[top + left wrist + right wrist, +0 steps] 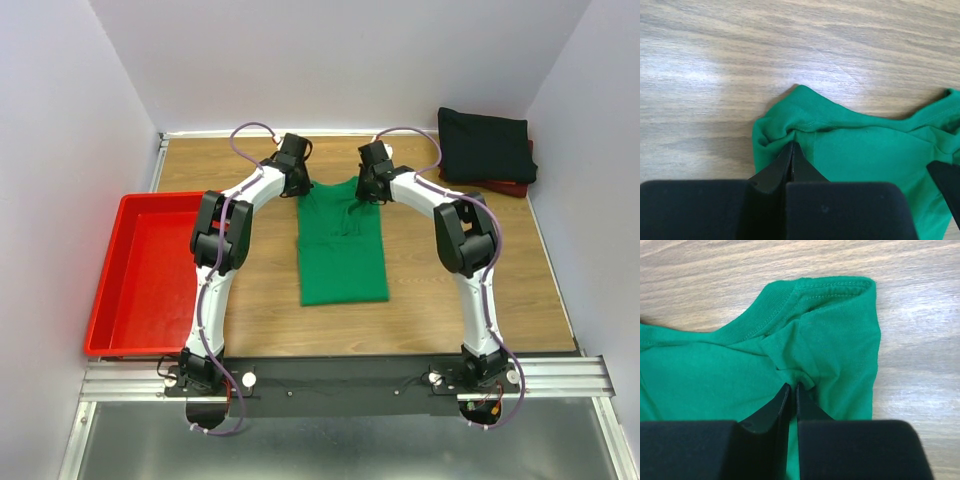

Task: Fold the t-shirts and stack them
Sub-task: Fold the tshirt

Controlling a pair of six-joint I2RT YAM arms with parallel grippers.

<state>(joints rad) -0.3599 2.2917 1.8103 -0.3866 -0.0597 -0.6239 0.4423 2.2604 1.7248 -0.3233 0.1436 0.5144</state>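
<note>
A bright green t-shirt [342,245] lies in a long folded strip on the middle of the table, collar end at the far side. My left gripper [297,188] is shut on a pinch of cloth at its far left corner [775,131]. At the far right shoulder, my right gripper [366,190] is shut on a small fold of the green cloth [795,370] just below the collar [780,305]. A black t-shirt [485,145] lies folded at the far right on top of a dark red t-shirt [515,186], of which only an edge shows.
A red plastic tray [140,275] stands at the table's left edge, beside the left arm. White walls close in the table on the left, back and right. A metal rail runs along the near edge under both arm bases.
</note>
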